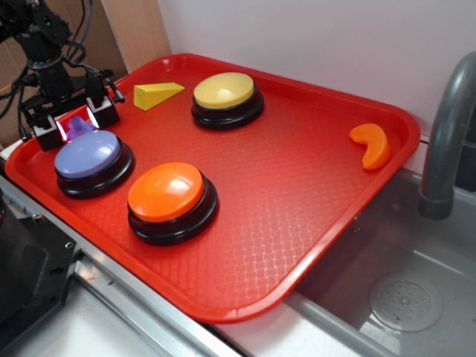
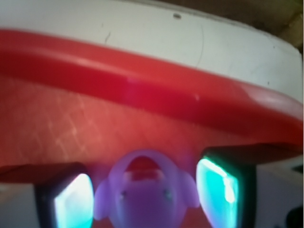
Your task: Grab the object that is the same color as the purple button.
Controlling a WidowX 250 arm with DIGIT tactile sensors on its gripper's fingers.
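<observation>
The small lavender-purple object (image 1: 80, 127) lies on the red tray (image 1: 297, 216) near its far left rim, just behind the purple button (image 1: 88, 154). My gripper (image 1: 74, 122) is lowered over the object, open, with one finger on each side. In the wrist view the object (image 2: 145, 197) fills the gap between the two glowing teal pads (image 2: 216, 194). It rests on the tray floor, with the tray rim (image 2: 142, 80) beyond. Whether the pads touch it is unclear.
An orange button (image 1: 165, 192) stands right of the purple one, and a yellow button (image 1: 224, 90) at the back. A yellow wedge (image 1: 158, 94) lies near my gripper; an orange crescent (image 1: 372, 144) lies at the far right. A grey faucet (image 1: 446, 134) and sink (image 1: 387, 297) adjoin the tray.
</observation>
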